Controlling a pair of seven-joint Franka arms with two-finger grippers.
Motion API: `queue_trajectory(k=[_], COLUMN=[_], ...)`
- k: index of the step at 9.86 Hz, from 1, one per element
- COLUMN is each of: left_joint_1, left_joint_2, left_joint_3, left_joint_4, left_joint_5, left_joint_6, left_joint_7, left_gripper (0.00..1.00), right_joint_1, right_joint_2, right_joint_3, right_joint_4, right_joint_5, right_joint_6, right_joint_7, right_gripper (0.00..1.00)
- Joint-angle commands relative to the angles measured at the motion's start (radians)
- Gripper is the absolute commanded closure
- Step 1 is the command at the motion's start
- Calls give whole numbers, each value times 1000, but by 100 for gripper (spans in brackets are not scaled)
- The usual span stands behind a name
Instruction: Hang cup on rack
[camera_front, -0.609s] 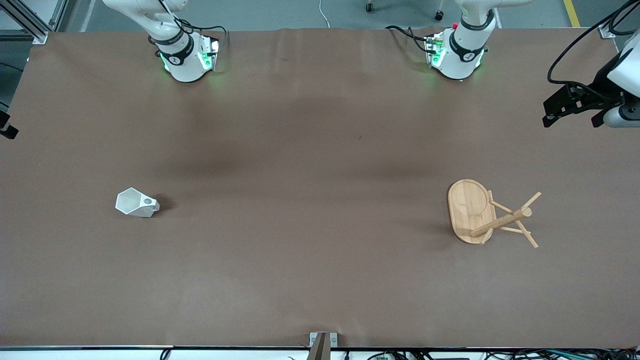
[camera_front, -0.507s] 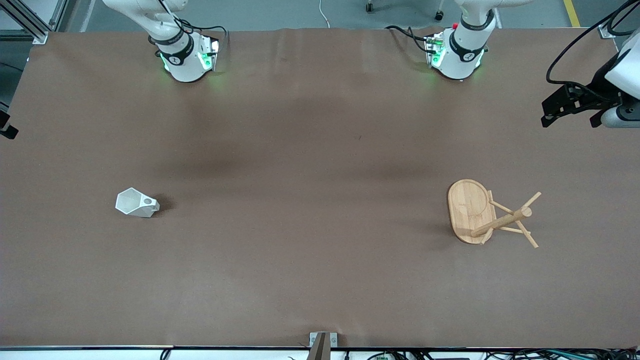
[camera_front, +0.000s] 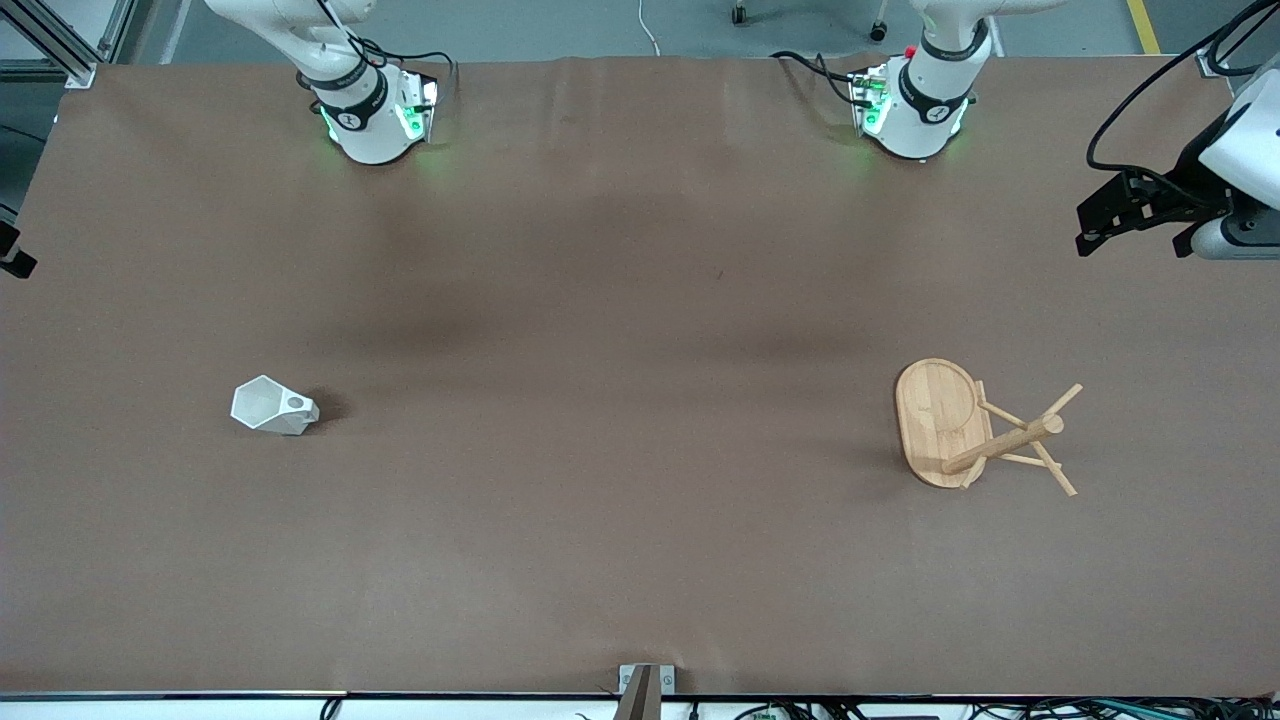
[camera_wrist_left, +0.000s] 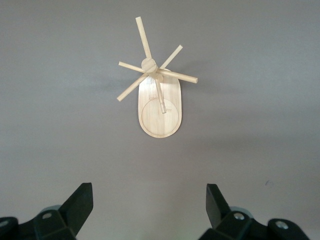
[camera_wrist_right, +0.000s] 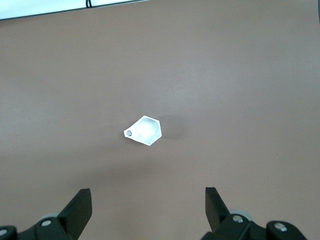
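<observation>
Lying on its side toward the right arm's end of the table (camera_front: 640, 560), the cup (camera_front: 272, 406) is well apart from the rack (camera_front: 975, 428). Both the left gripper (camera_wrist_left: 149, 202) and the right gripper (camera_wrist_right: 148, 207) hang wide open and empty, the left over the rack, the right over the cup.

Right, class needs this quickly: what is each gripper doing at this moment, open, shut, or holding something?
Left gripper: open, holding nothing, high over the rack.
Right gripper: open, holding nothing, high over the cup.
</observation>
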Motion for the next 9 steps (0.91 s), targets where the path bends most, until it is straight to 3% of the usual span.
queue_trajectory(k=[1,2,4,6,9], left_joint_1=[0,2,-3,-6,-6], left_joint_2=[28,29,40,42,43], left_joint_3=[-3,-4,-4,-4,-4], left_joint_4=[-15,-13,-13,-13,-13], left_joint_5=[-12,-13,-13,-15,-16], left_joint_6=[-8,-3,11,20,20], left_joint_7=[8,8,6,6,8], left_gripper=[0,0,0,0,0], right_joint_1=[-1,5,3,-17,-55], right_joint_2=[-7,-6,72,142,194], right_joint_3=[2,2,4,4,4], right_joint_4=[5,-4,-43,-179,-492], right_joint_5=[-12,-12,2,6,23], right_joint_6=[-11,-87,-16,161,608], right_joint_7=[-3,-8,-86,-163,-168], right_gripper=[0,0,0,0,0])
